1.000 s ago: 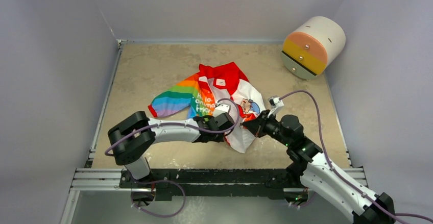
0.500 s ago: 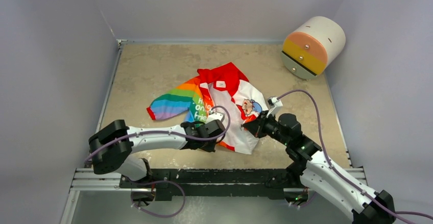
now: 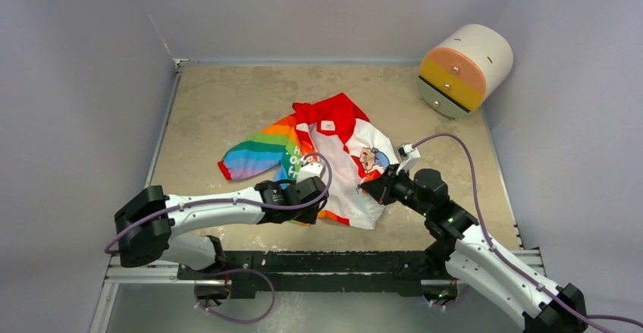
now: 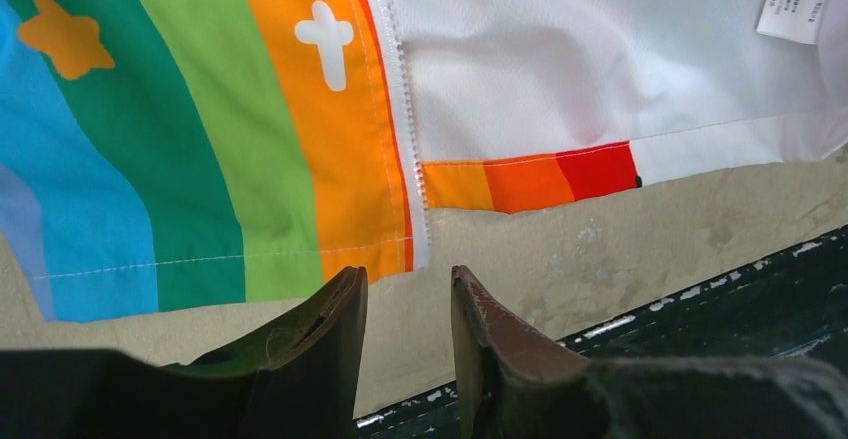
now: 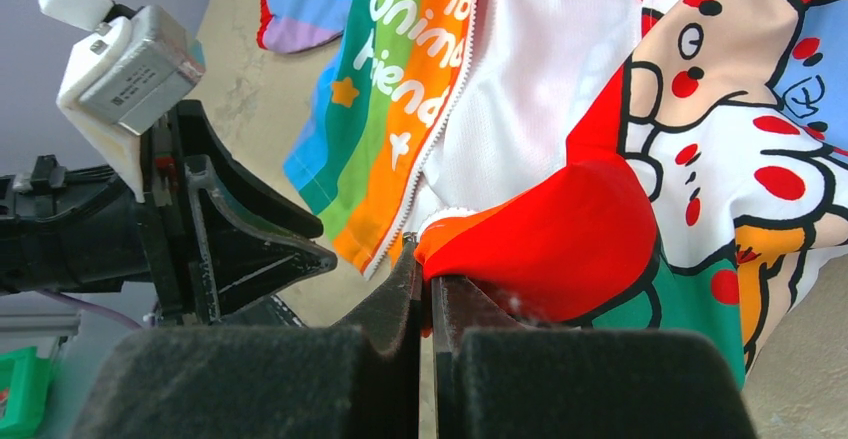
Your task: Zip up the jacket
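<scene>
Grey walls box in a mottled beige table [image 3: 212, 98], and out on the left the left gripper [image 4: 408, 277] hovers low at the near edge, jaws a narrow gap apart with nothing between them, tips just short of the hem. Right in front of them lies the rainbow panel [image 4: 200, 139], its white zipper teeth [image 4: 405, 139] running down the orange edge to the bottom corner. The jacket [image 3: 334, 132] itself sprawls mid-table, front open, hood away from the arms. Over to the right, the right gripper [image 5: 425, 259] is pinched tight on a red fold [image 5: 550, 239] at the other panel's lower edge. Far right, a small rounded drawer unit sits in the corner, well apart from the action. The step looks like lining up the two bottom ends, so the left jaws want to take that orange corner right beside the teeth, not on them, while the right side brings its edge across flat; no slider is visible here, so finding it comes first.
</scene>
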